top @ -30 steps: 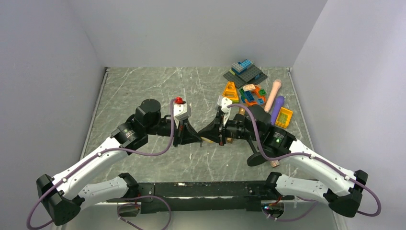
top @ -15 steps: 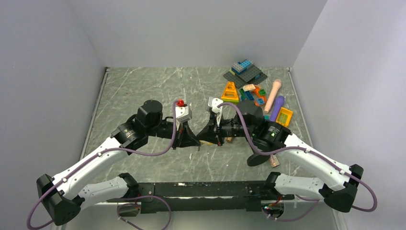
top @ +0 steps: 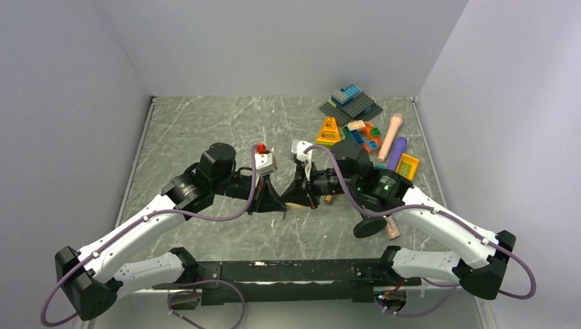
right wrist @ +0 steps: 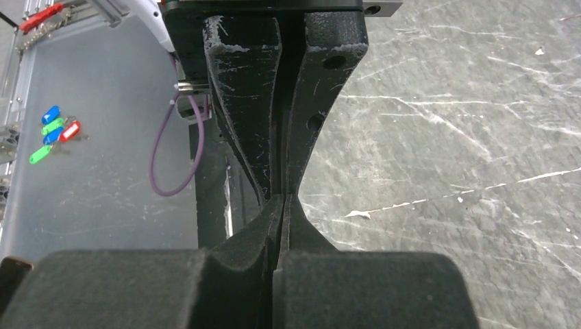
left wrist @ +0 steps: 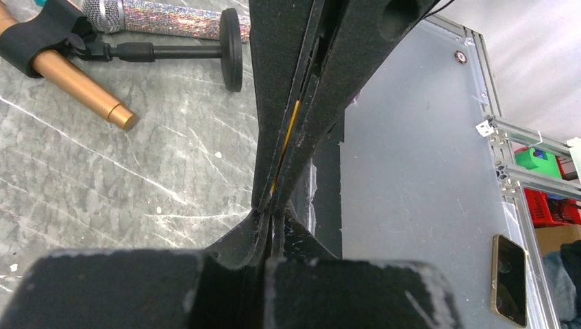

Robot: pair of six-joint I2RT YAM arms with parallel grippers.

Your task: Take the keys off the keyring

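My left gripper [top: 277, 202] and right gripper [top: 293, 200] meet tip to tip high above the middle of the marble table, both shut. In the left wrist view my own jaws [left wrist: 272, 214] press together, and the right gripper's fingers [left wrist: 336, 96] rise just beyond them. A thin yellow sliver, the edge of a key [left wrist: 290, 127] tag, is pinched between those fingers. From the right wrist, my shut jaws [right wrist: 283, 200] touch the left gripper's fingers [right wrist: 243, 103], with nothing showing between. The keyring is hidden where the tips meet.
Toy bricks [top: 356, 133], a pink microphone [top: 392, 135], a purple one [top: 397, 154] and a yellow block [top: 406, 166] lie at the back right. A black round stand base [top: 370, 226] sits under the right arm. A gold microphone [left wrist: 75, 82] and a glitter one [left wrist: 164, 17] lie near it.
Both grippers have sunk a little together, still tip to tip and shut, and the right arm has stretched further left.
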